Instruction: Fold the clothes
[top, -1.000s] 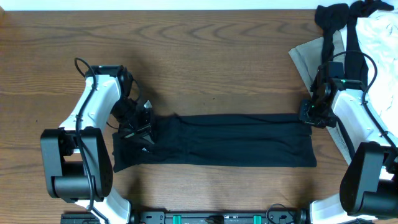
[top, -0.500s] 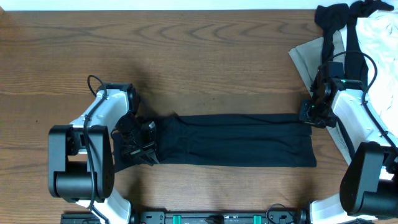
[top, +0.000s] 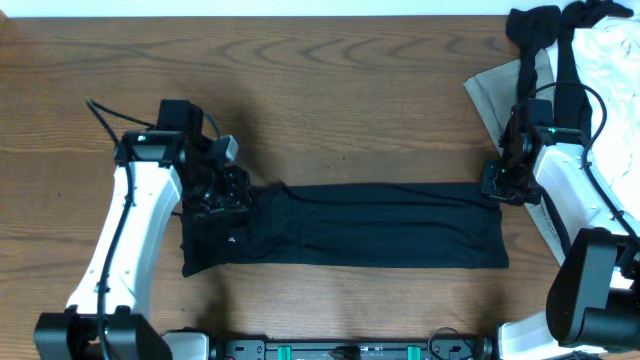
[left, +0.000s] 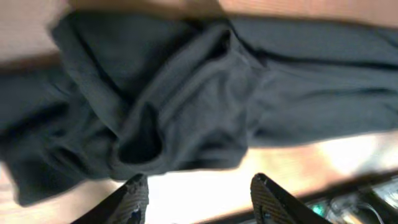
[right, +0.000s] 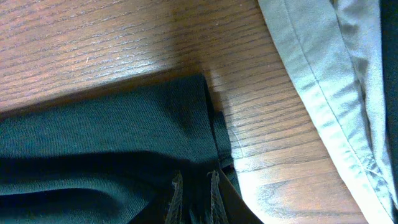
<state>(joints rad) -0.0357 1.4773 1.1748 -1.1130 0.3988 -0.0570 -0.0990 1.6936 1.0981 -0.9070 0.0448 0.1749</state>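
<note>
Left gripper (top: 222, 190) has released and risen off the black T-shirt (top: 370, 225)'s bunched left end, jaws apart, while right gripper (top: 497, 185) still pinches the right edge of the strip lying across the near table (top: 350, 100).

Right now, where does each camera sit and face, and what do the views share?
Overhead: fixed above the table, looking straight down; black T-shirt lying as a long band, left arm and right arm at its ends.
Left wrist: on the left arm, looking down at the shirt's bunched end; open left tool at the bottom edge.
Right wrist: low over the shirt's other end; right tool pinching fabric; beige garment alongside.
Shared: all three see the shirt; overhead and right wrist the beige garment.
</note>
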